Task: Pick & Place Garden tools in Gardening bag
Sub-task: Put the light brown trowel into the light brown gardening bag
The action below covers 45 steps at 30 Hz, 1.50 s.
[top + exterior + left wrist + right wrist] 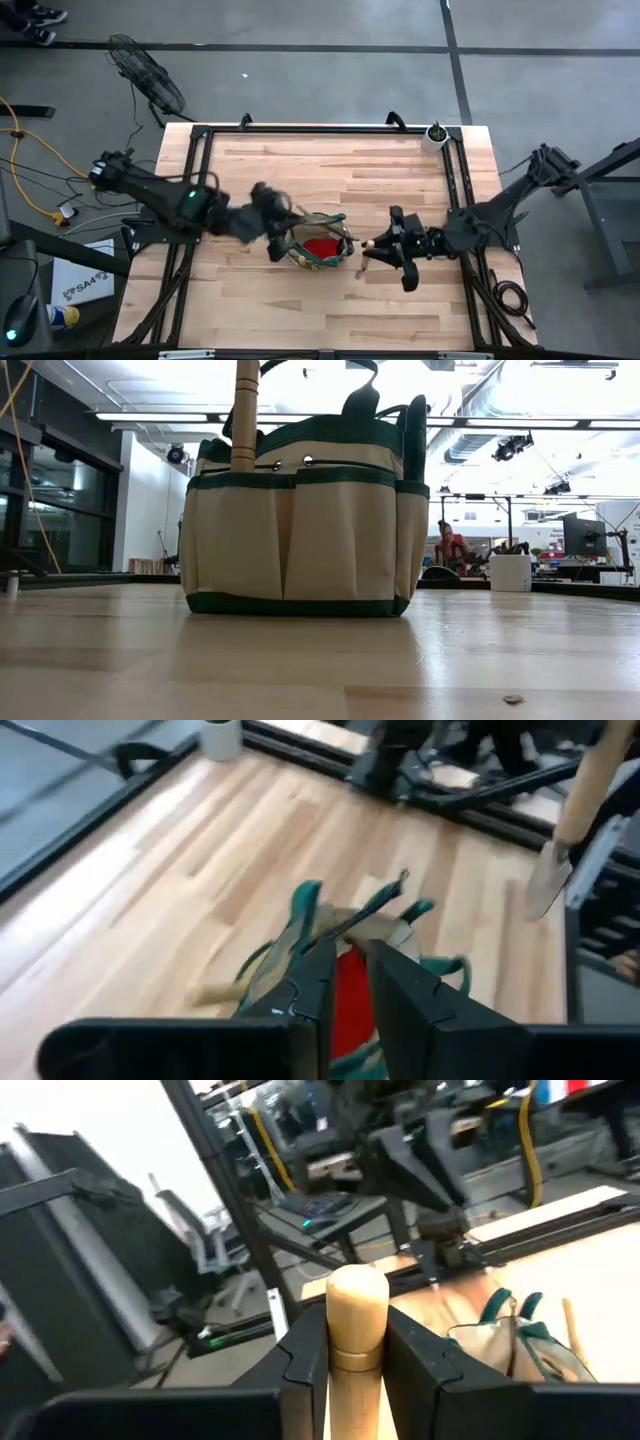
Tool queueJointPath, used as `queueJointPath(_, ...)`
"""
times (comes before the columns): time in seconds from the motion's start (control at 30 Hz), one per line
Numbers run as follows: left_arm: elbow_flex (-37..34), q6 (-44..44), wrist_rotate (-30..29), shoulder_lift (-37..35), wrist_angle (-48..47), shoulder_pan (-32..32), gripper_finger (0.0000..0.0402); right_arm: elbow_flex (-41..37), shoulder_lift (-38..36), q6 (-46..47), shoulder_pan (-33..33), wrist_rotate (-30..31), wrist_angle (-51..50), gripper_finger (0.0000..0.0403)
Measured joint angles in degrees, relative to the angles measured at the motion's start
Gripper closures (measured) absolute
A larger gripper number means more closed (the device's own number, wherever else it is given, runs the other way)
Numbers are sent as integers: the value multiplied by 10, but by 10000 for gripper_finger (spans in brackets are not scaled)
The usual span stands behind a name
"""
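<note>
The tan gardening bag with green trim [345,232] [300,530] stands upright on its base at the table's middle. A red glove [322,247] [348,982] lies inside it. A wooden tool handle [245,415] [300,215] sticks up out of the bag's left side. My left gripper [280,228] [345,985] hovers at the bag's left rim, slanting down, its fingers a narrow gap apart with nothing between them. My right gripper [383,244] [357,1345], just right of the bag, is shut on a wooden-handled trowel [575,810]. My right gripper pinches the trowel's wooden handle between its two fingers, close to the rounded free end [357,1295], which pokes out past the fingertips. The fingers reach in about level from the table's right side. The trowel is lifted clear and tilted, its metal blade [548,880] lowest.
A small white pot with a green plant [434,135] [510,572] stands at the far right corner. Black frame rails [200,180] run along the table's left and right sides. Bare wood lies near and far of the bag. A person [450,548] sits in the room behind.
</note>
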Motion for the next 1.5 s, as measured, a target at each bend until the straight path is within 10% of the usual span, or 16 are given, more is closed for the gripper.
queueJointPath(0.43,-22,-205,-123,-1,-153,-120,357,0,147,-63,57,95,122,342)
queueJointPath(1.5,-106,-405,-124,-19,-134,-206,357,89,284,-269,-1,114,148,342)
